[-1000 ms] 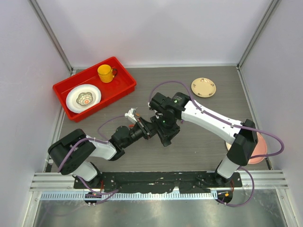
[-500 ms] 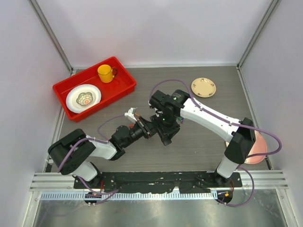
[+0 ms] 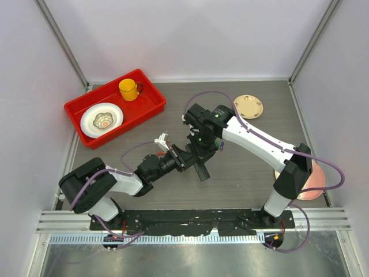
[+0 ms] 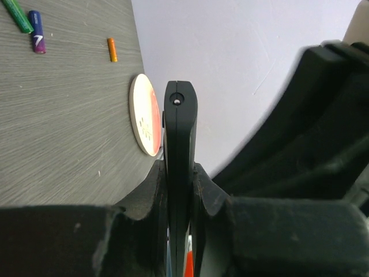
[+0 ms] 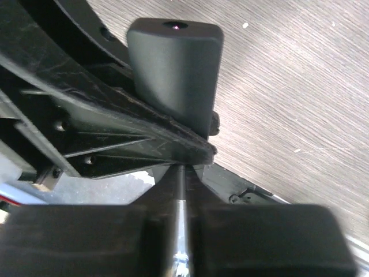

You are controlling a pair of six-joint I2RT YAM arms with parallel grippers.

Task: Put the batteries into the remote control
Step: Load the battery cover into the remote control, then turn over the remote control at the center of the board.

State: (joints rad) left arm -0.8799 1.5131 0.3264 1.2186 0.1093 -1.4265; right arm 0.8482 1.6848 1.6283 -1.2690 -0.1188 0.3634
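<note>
**At mid-table, two grippers are meeting over the remote**

In the middle of the grey, wood-grained table (image 3: 242, 173), the left gripper (image 3: 183, 157) is reaching in from the near left. It is clamping the remote control (image 4: 180, 133) flat between its fingers (image 4: 151, 193), clear of the surface. The black bar is pointing towards the near edge of the table.

The right gripper (image 5: 179, 216) is arching over from the far right and is hanging right beside the remote's end. Its fingers are nearly shut beside the remote, with no battery between them.

Three batteries are lying loose on the table in the left wrist view: a green battery (image 4: 17, 16) and a purple-blue battery (image 4: 36, 39) close together, and an orange battery (image 4: 112, 49) a little apart from them. A pink plate (image 4: 144, 122) is lying near them, at the table's near right.

At the far left a red tray (image 3: 151, 104) is holding a yellow mug (image 3: 129, 89) and a white plate (image 3: 92, 118). A small tan plate (image 3: 248, 107) is sitting at the far right. Pale walls (image 3: 190, 34) are closing the table in on three sides.
</note>
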